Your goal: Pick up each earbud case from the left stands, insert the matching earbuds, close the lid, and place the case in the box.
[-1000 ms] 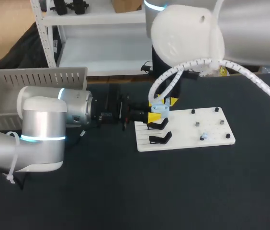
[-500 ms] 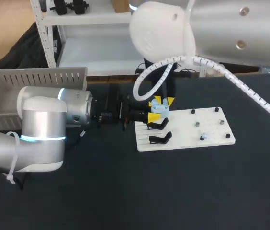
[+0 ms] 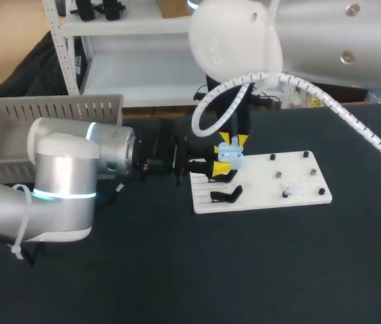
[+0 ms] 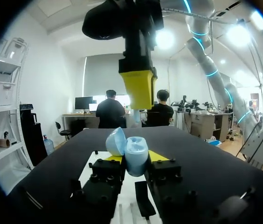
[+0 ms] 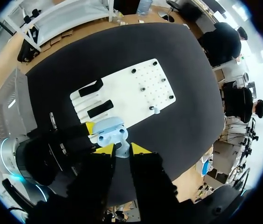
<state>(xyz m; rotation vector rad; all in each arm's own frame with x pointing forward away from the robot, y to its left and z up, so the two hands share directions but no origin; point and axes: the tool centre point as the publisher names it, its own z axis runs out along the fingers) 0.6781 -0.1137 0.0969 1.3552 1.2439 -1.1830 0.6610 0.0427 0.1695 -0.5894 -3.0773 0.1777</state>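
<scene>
Two grippers meet over the white board. The left gripper is clamped on the open pale-blue earbud case near the black stands. The right gripper, just above, pinches a pale earbud.

One earbud case; two black stands; one white board; one box

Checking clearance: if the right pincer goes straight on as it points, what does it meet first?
The right pincer would first meet the open earbud case held in the left pincer; it looks close.
</scene>
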